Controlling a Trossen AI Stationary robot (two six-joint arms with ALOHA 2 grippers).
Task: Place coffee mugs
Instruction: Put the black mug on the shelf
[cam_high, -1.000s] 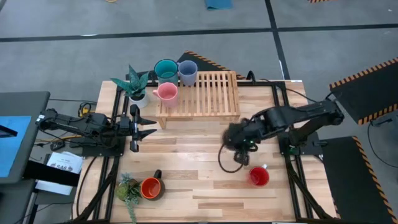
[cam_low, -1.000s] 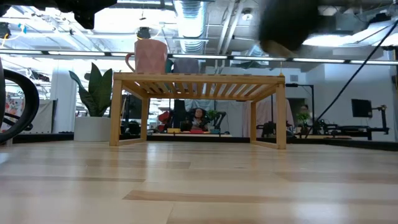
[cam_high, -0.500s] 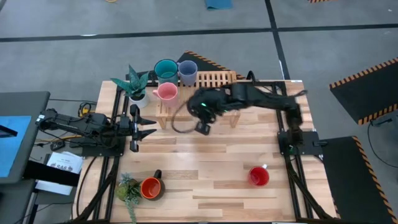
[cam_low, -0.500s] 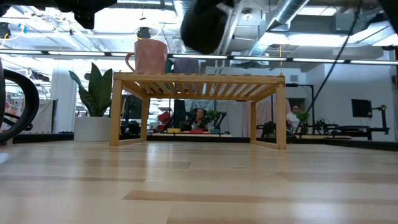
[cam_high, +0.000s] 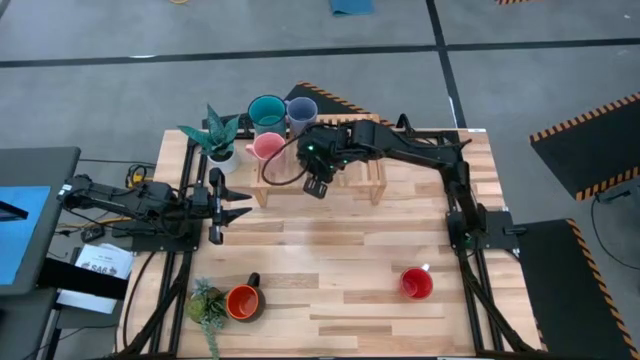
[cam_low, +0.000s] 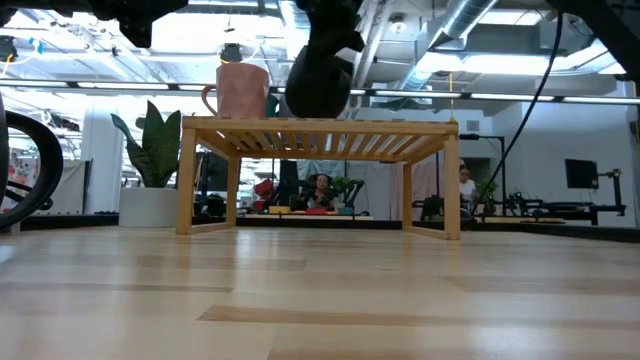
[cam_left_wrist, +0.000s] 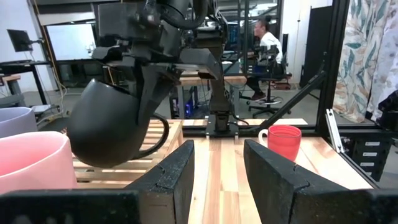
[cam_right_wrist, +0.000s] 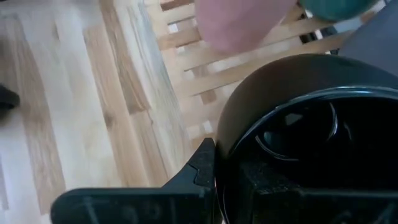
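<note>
My right hand (cam_high: 316, 172) is pinching the black mug (cam_low: 318, 80) by its rim, one finger inside the cup, one outside. The mug hangs tilted just above the wooden rack (cam_high: 352, 168), over its middle; in the low view its bottom sits right at slat level and I can't tell if it touches. Just beside it on the rack is the pink mug (cam_high: 268, 148). Behind that are the teal mug (cam_high: 266, 111) and grey-blue mug (cam_high: 301, 112), side by side at the rack's back left corner.

Red mug (cam_high: 417, 284) stands alone on the surface (cam_high: 330, 270), front right, well apart from the rack. Orange mug (cam_high: 243, 301) is at the front left, touching a small green plant (cam_high: 206, 303). A taller potted plant (cam_high: 214, 136) sits at the rack's left end.

My left hand (cam_high: 228, 205) is parked at the left edge of the surface, fingers spread, holding nothing. People are seated in the room behind.
</note>
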